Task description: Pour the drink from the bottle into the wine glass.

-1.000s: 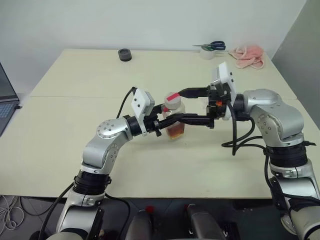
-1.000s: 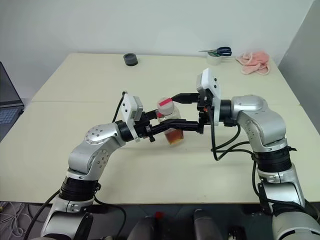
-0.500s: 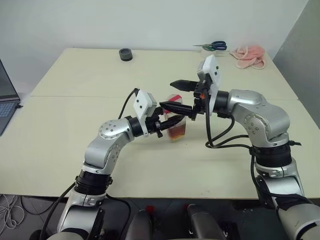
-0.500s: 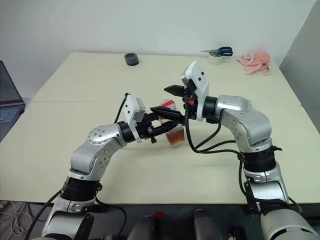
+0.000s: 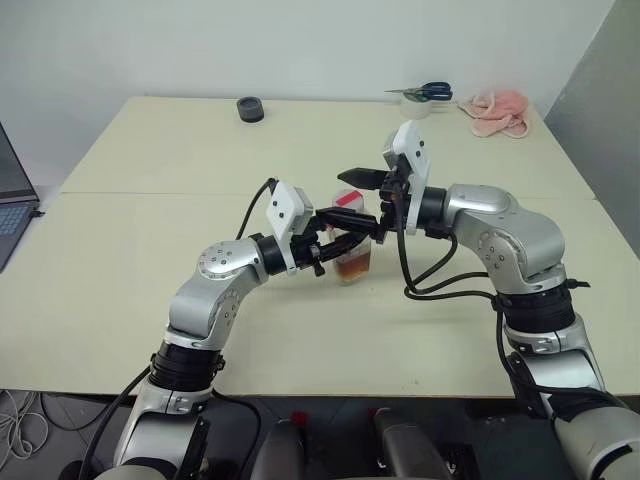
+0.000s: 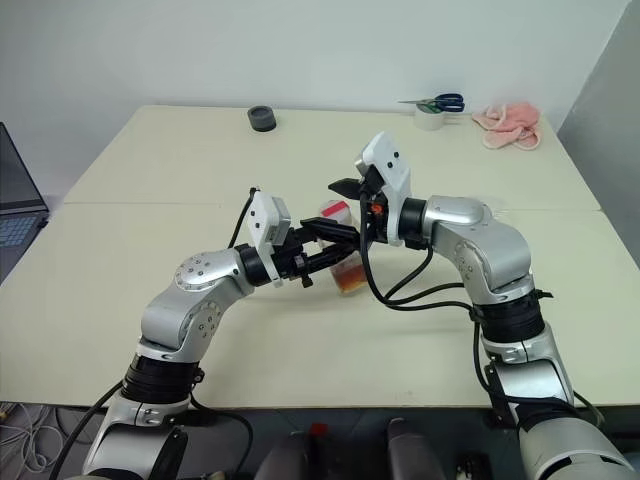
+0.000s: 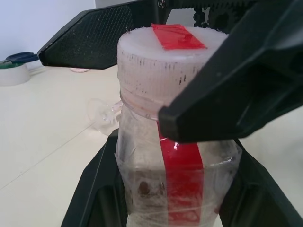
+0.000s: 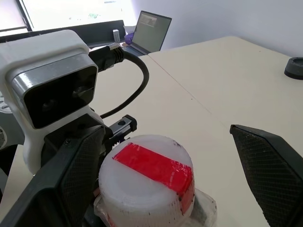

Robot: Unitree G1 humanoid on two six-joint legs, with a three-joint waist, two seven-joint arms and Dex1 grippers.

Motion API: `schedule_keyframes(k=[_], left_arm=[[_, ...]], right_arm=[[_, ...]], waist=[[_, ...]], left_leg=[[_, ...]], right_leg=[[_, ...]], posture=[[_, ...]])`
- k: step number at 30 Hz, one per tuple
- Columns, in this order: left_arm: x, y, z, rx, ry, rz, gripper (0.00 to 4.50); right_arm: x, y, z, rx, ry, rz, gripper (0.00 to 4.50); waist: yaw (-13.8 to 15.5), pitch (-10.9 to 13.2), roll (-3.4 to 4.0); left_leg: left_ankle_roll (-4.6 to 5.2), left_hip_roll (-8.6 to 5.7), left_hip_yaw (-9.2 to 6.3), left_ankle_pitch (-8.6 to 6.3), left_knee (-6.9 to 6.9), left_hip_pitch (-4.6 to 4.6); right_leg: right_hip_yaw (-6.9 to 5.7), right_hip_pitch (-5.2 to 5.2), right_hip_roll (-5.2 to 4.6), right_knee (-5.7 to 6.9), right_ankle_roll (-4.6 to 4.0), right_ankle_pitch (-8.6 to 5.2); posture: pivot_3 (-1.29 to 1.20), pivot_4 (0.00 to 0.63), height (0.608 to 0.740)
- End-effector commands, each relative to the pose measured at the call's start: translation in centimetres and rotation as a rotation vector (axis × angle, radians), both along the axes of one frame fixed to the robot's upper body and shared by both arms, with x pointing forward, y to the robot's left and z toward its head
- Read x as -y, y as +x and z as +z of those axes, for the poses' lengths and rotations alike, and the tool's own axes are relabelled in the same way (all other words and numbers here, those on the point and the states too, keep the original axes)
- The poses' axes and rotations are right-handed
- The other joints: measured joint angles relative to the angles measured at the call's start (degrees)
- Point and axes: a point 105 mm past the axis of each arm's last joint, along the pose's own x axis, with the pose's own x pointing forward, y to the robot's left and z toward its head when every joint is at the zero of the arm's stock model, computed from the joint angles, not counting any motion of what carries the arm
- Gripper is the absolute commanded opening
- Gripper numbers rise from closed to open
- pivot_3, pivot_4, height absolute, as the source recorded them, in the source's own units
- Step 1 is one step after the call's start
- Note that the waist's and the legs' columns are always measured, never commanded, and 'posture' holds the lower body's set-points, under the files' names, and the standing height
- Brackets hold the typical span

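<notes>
Bottle (image 5: pixel 350 240) with the drink (image 5: pixel 352 266) is held in the air above mid-worktop (image 5: pixel 130 240), clenched at the body by the left claw (image 5: pixel 335 243), while the right claw (image 5: pixel 360 200) hangs spread wide around its cap (image 8: pixel 150 179), not gripping.

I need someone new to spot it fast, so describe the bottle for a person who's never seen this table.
Start at the wide cream table and look to its middle, where the two robot arms meet. The bottle is held upright in the air there, clamped in the left gripper, with the right gripper open on either side of its cap. It is clear plastic holding amber drink, with a white cap crossed by red tape.
</notes>
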Motion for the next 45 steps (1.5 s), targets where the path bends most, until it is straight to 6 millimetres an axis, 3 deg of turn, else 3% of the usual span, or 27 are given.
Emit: schedule_keyframes(k=[1, 13, 29, 35, 45], left_arm=[[0.0, -0.3, 1.5, 0.069, -0.023, 0.001, 1.89], [0.0, -0.2, 1.6, 0.070, -0.025, 0.006, 1.89], [-0.1, -0.2, 1.2, 0.065, -0.016, 0.010, 1.89], [0.0, -0.1, 1.3, 0.066, -0.015, 0.008, 1.89], [0.1, -0.2, 1.3, 0.065, -0.020, 0.008, 1.87]], right_arm=[[-0.3, -0.3, 1.6, 0.074, 0.002, 0.011, 4.50], [1.3, 0.7, 0.9, 0.085, -0.042, -0.062, 4.50], [3.8, 0.3, -0.2, 0.066, -0.098, -0.048, 4.50], [2.3, -1.9, 0.6, 0.060, -0.055, 0.078, 4.50], [0.1, 0.4, 1.4, 0.093, 0.000, -0.019, 4.50]], waist=[[-0.01, 0.00, 0.00], [-0.02, 0.00, 0.00], [0.01, 0.00, 0.00], [-0.08, 0.00, 0.00], [-0.01, 0.00, 0.00]], left_leg=[[0.00, 0.00, 0.00, 0.00, 0.00, 0.00], [0.00, 0.01, 0.00, 0.00, -0.01, 0.00], [0.00, 0.00, 0.00, 0.00, 0.00, 0.00], [0.00, 0.00, 0.00, 0.00, -0.01, 0.00], [0.00, 0.01, 0.00, 0.00, 0.03, 0.00]], right_leg=[[0.00, 0.00, 0.00, 0.00, 0.00, 0.00], [-0.01, 0.00, 0.01, 0.00, 0.00, 0.00], [-0.01, 0.00, 0.00, 0.00, 0.02, -0.01], [0.01, 0.00, 0.01, -0.01, 0.02, -0.01], [0.00, 0.01, 0.02, 0.00, 0.05, -0.03]], posture=[[0.00, 0.150, 0.740], [0.00, 0.150, 0.740], [0.00, 0.150, 0.740], [0.00, 0.150, 0.740], [0.00, 0.150, 0.740]])
